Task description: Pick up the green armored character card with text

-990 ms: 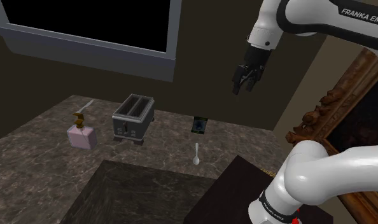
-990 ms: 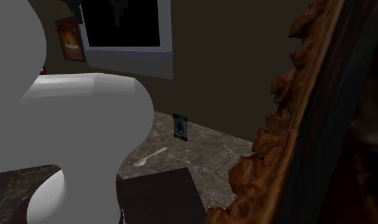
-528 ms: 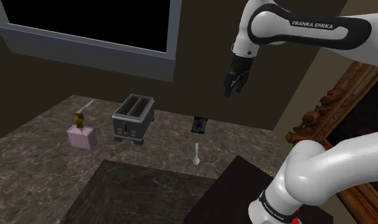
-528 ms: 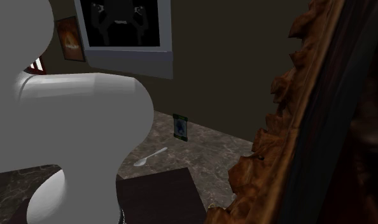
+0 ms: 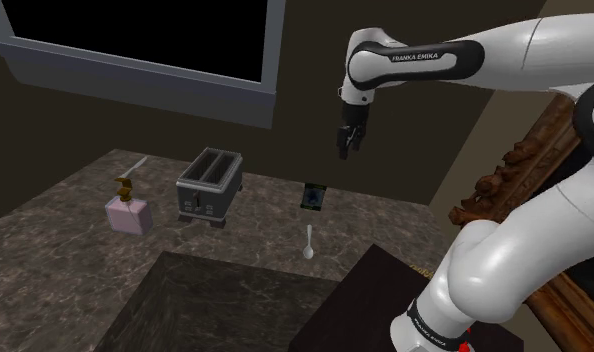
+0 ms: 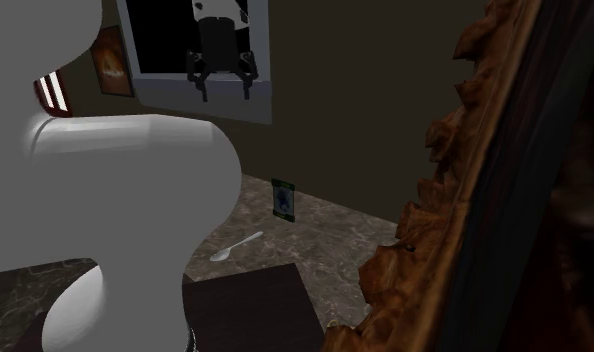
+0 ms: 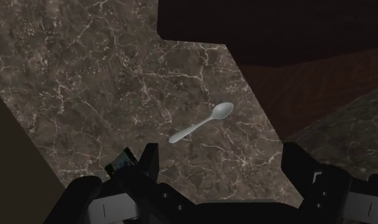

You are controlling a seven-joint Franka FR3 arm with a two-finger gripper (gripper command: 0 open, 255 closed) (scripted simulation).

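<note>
Overhead, jaws apart; below: one green card (image 5: pixel 312 195), one spoon (image 5: pixel 308 243), one toaster (image 5: pixel 209 186).

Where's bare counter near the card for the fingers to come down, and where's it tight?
Widest bare counter lies to the shoulder view's left of the soap bottle. A smaller gap sits between toaster and card, another on the card's far side from the toaster. Tightest in front of the card, where the spoon lies. Fingers are open, above the counter.
</note>
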